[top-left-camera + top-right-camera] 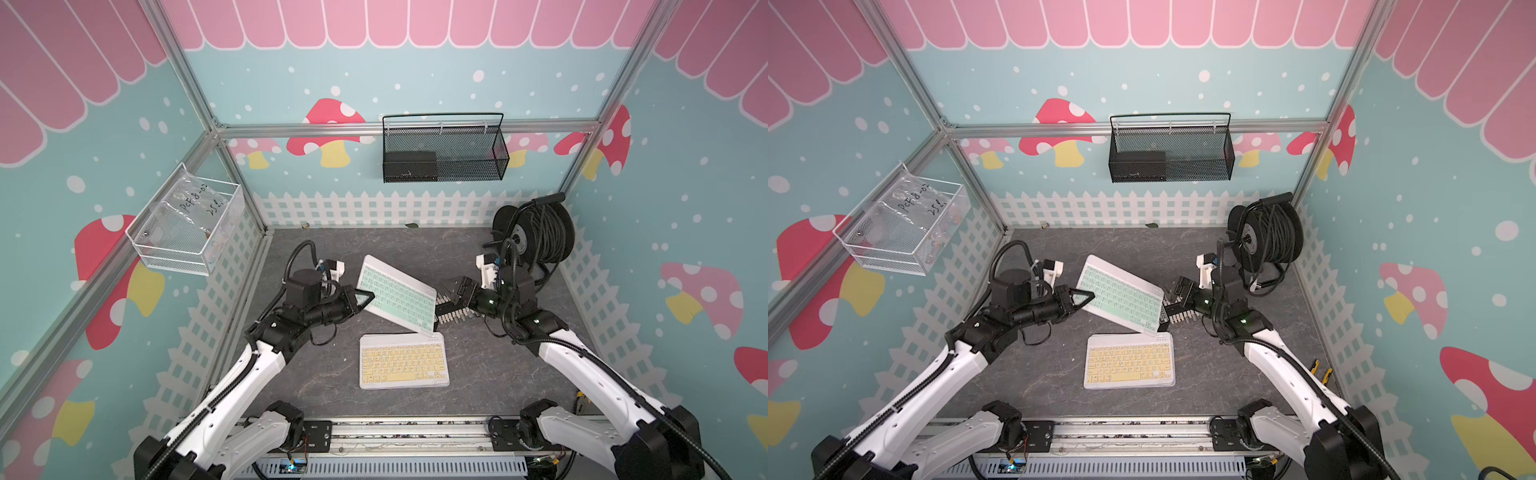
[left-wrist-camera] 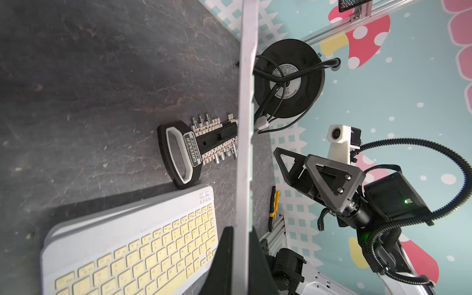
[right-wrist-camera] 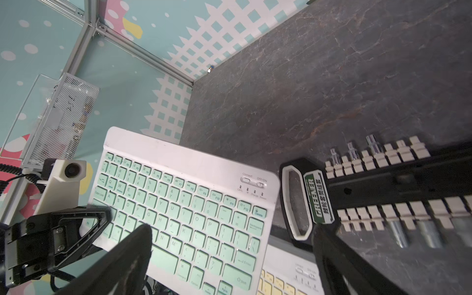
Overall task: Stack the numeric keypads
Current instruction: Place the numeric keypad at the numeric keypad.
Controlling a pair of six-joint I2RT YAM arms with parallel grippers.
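Slate tabletop [image 1: 311, 374] — mint keypad [image 1: 397, 299] tilted, long axis diagonal, clamped in left tool [image 1: 368, 297]; right tool [image 1: 455, 293] jaws apart.

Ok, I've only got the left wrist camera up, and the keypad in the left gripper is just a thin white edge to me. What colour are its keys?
Observer: Mint green. The right wrist view shows the mint keypad face-on, with the left gripper shut on its short edge.
Operator: How does it sit relative to the yellow one?
Observer: In a top view it's turned diagonally, its near corner overlapping the yellow keypad at the far right corner; contact I can't tell.
Operator: And the right gripper?
Observer: The open right gripper hangs over the black socket holder.
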